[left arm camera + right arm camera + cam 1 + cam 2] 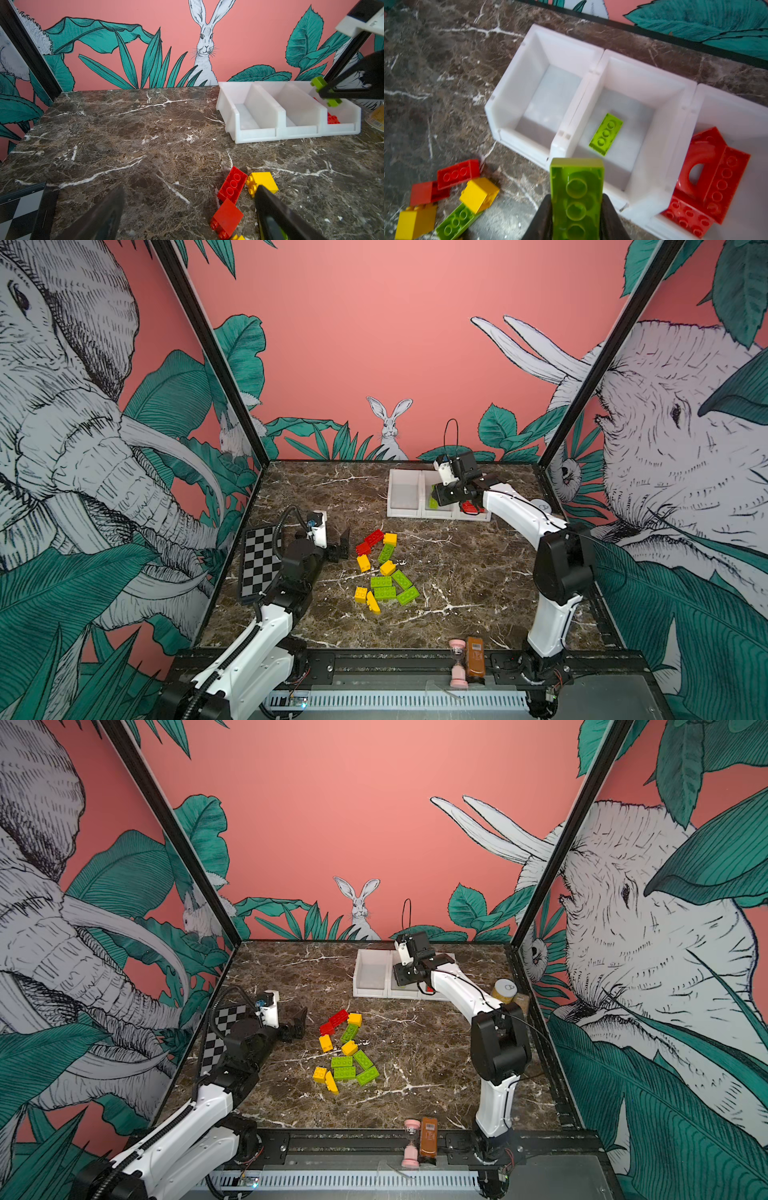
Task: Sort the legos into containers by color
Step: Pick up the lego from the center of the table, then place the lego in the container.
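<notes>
Lime green brick [576,199], hollow underside showing; clamped in right pincer [576,209]

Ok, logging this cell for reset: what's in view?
green bricks: five, lime, tabletop cluster
yellow bricks: five, yellow, same cluster
red bricks: two, red, same cluster
binned green brick: one, lime, middle bin
binned red legos: three visible, red, rightmost bin
bins: three joined, white, far side
checkerboard: one, black-white, left edge
hourglass: one, pink, front rail
bottle: one, brown, by hourglass
jar: one, yellow, right side
left claw: one, black, open by cluster
right claw: one, black, gripping lime brick over bins
</notes>
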Motion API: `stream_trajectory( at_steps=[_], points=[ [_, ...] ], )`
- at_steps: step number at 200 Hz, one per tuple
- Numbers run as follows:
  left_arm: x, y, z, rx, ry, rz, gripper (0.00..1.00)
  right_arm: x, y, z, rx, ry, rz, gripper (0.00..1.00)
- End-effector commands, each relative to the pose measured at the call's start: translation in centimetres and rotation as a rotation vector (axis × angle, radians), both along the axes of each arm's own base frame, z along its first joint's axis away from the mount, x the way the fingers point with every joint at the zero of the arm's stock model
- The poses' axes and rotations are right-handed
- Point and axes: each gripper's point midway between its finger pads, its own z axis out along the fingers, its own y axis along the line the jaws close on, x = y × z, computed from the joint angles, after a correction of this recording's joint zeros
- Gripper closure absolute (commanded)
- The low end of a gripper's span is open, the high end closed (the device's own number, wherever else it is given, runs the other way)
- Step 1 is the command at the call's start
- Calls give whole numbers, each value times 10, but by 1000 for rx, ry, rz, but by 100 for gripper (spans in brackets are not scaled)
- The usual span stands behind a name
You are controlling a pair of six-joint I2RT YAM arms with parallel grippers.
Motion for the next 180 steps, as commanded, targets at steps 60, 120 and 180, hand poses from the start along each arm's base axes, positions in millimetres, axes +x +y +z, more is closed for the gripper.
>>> stream_trajectory(
  at_steps=[60,120,180],
  points=[
    [-2,1,-2,7,-6,0,2,61,-19,-22,-76,-18,-129,72],
    [-2,1,-2,8,-6,1,1,75,-27,-47,-149,4,-177,71],
    [-2,0,-3,9,-3,0,1,73,-27,-59,-171,24,-164,55]
  ],
)
